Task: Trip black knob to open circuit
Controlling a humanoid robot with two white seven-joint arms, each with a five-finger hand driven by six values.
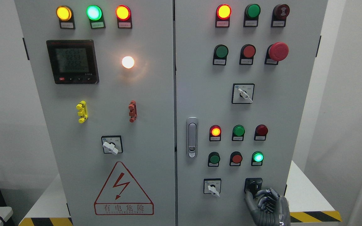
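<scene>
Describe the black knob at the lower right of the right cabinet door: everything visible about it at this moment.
The black knob is a small rotary switch on a dark square plate, low on the right door, to the right of a white-handled selector and below a lit green lamp. It looks like black plastic. The right hand reaches up from below, its thumb and curled fingers at the knob's lower edge, covering part of it. Its pointer position cannot be made out.

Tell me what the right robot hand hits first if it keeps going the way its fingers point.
Likely the black knob: the right robot hand reaches up toward it, fingers already at its lower edge; actual contact is unclear.
</scene>
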